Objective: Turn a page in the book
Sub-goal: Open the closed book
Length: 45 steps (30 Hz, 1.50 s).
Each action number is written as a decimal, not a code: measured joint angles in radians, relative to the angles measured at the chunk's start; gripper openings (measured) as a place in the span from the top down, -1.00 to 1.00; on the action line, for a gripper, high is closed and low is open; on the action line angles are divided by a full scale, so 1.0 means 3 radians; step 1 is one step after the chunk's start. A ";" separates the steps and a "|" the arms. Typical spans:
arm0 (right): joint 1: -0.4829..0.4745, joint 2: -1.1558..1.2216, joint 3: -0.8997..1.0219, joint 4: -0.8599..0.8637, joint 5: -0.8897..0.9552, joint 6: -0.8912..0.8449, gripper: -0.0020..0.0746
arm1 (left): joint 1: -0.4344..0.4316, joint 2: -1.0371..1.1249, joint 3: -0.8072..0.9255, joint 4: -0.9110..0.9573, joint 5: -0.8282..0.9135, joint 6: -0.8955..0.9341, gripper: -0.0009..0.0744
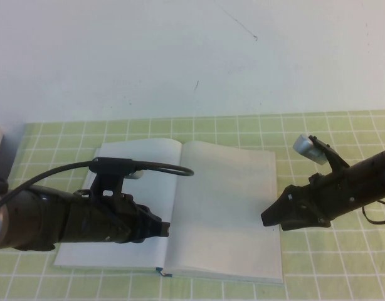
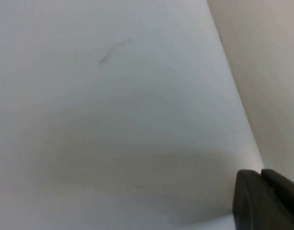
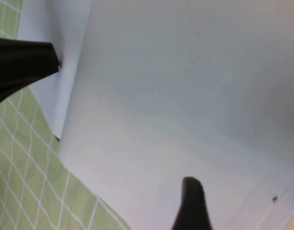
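- An open book (image 1: 199,207) lies flat on the worktop (image 1: 343,135), in the lower centre of the high view, with its blank pale pages facing up.
- The worktop is covered in a green cloth with a white grid; above it, a plain white wall (image 1: 192,50) fills the upper half of the frame.
- The spine fold runs from the upper middle of the book down to its lower edge, slightly left of centre.
- The left arm reaches in from the lower left of the frame, lying low across the left page (image 1: 136,169).
- The left end effector (image 1: 162,229) sits over the lower part of the left page, just beside the spine fold.
- In the left wrist view, its dark fingertips (image 2: 266,199) appear pressed together, low over white paper near the page edge.
- A black cable (image 1: 158,167) loops from the left arm over the upper part of the left page.
- The right arm reaches in from the right edge of the frame, at mid height.
- The right end effector (image 1: 268,218) is at the right edge of the right page (image 1: 233,207), near its lower half.
- In the right wrist view, its two dark fingers (image 3: 22,62) are spread apart, one at the page's edge over the green cloth and the other over the white page.
- Whether either end effector touches the paper cannot be told.
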<state>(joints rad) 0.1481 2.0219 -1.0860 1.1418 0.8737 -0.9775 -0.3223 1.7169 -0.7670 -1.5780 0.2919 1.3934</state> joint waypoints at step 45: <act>0.0186 0.0028 0.0000 0.0359 -0.0084 -0.0195 -0.21 | -0.0008 0.0000 0.0000 -0.0008 0.0007 0.0002 0.99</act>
<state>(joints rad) 0.2040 2.0303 -1.0860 1.2494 0.8484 -1.0361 -0.3246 1.7169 -0.7670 -1.5803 0.2941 1.3939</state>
